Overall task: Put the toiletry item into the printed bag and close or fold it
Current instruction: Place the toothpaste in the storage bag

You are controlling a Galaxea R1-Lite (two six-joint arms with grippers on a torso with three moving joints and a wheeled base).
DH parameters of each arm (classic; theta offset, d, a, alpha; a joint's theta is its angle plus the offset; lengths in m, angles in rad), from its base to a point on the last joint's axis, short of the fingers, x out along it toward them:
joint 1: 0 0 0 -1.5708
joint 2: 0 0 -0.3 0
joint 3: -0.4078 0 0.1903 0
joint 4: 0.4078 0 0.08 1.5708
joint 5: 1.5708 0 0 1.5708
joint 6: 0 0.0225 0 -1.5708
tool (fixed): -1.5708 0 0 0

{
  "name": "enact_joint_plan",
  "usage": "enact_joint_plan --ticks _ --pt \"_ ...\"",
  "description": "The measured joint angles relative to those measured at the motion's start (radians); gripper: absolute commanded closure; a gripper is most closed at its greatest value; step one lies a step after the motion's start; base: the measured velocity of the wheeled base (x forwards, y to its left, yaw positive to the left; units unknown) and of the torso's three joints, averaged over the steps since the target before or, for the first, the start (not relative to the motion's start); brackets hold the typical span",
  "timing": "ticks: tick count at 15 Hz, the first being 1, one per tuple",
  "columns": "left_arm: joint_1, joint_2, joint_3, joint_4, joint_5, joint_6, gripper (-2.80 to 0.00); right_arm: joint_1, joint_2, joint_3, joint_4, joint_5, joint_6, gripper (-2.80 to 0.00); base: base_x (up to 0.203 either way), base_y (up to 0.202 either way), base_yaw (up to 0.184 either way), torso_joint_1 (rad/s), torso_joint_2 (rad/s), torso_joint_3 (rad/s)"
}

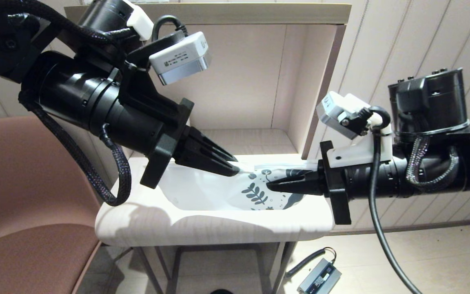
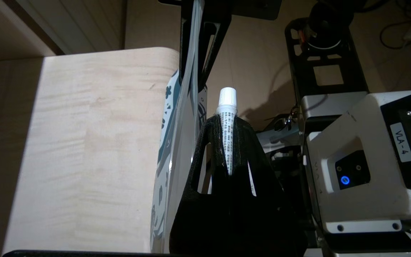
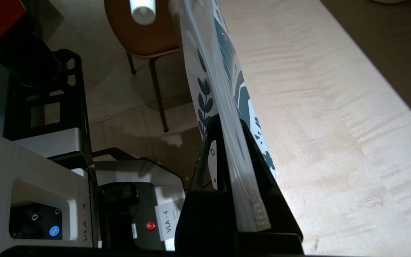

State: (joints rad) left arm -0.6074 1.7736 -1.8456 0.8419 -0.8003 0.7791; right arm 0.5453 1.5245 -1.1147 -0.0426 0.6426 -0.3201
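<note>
Holding the toiletry item (image 2: 228, 135) between its closed fingers, the left end effector (image 1: 231, 165) hangs well above the worktop (image 1: 218, 228), at the upper edge of the printed bag (image 1: 218, 190). The tube's ribbed white cap sticks out past the fingertips, just beside the bag's edge and outside it. The right end effector (image 1: 273, 185) comes from the opposite side and is closed on the bag's clear zip strip, at the end with the teal leaf print. The bag stands on its edge between both end effectors. A brown chair (image 1: 23, 196) is on the robot's left.
</note>
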Motion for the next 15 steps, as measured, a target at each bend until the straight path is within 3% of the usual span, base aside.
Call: enact_joint_plan --ticks 4,9,15 --pt "0.0 0.008 0.02 -0.011 0.017 0.002 0.0 0.002 0.004 0.0 -0.015 0.0 -0.001 0.0 0.0 0.0 0.0 0.0 0.0 0.0" --pt "0.005 0.011 -0.066 -0.01 0.012 -0.004 0.0 0.0 0.006 0.009 -0.016 0.0 -0.003 0.0 0.0 0.0 0.0 0.0 0.0 0.0" --pt "0.005 0.018 -0.058 -0.005 0.017 -0.003 0.0 0.002 0.003 0.014 -0.016 0.0 -0.002 0.0 0.0 0.0 0.0 0.0 0.0 0.0"
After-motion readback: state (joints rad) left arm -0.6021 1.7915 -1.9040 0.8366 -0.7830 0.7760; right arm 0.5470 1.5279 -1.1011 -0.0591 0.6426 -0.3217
